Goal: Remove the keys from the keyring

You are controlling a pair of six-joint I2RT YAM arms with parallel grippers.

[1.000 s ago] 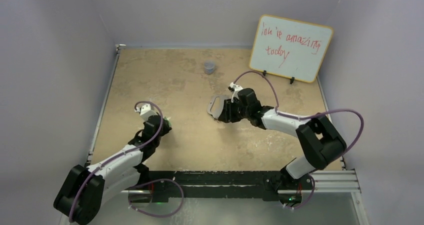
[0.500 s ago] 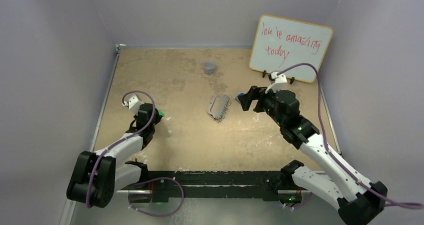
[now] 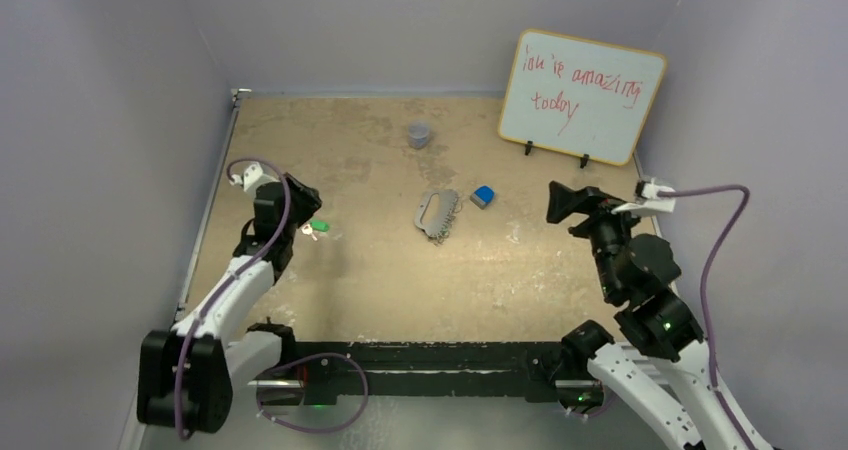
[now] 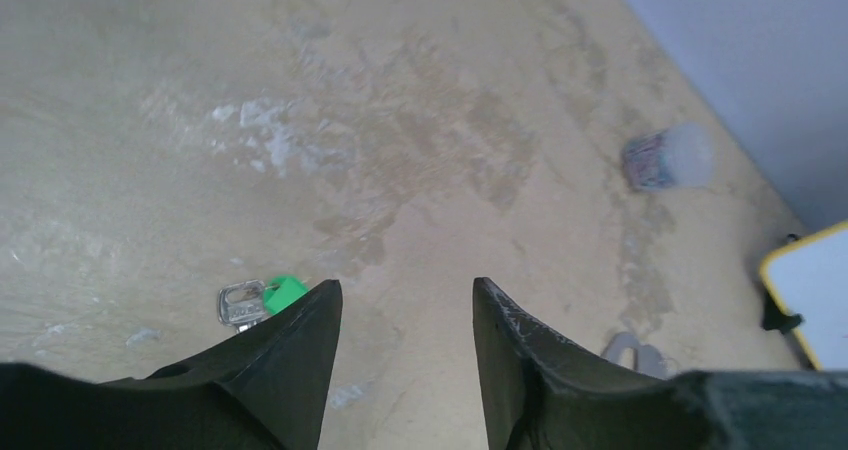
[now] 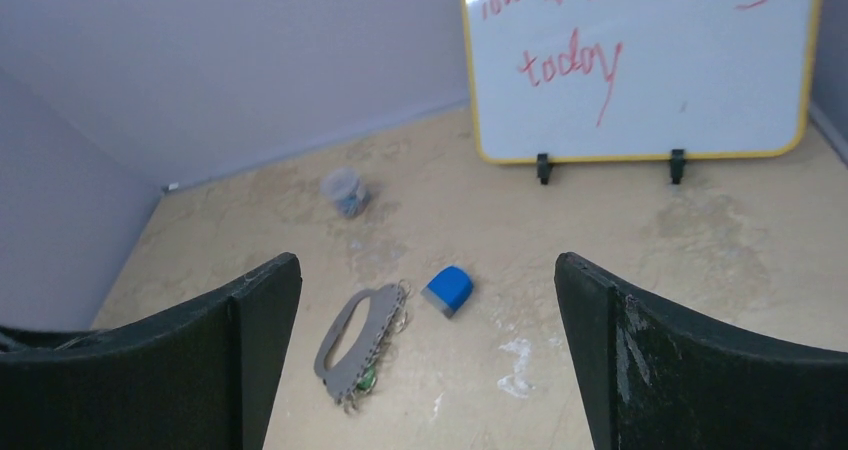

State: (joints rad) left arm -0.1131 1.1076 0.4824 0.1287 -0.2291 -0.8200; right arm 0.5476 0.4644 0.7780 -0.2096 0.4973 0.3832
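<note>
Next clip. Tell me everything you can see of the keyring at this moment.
The keyring is a flat, silver-grey, metal-looking D-shaped loop with a long oval opening. It lies flat on the tan table near its middle. Small metal hooks cluster along one long edge, one showing green. The blue block sits close beside it, apparently not touching. The left end effector and right end effector are both well clear of it.
</note>
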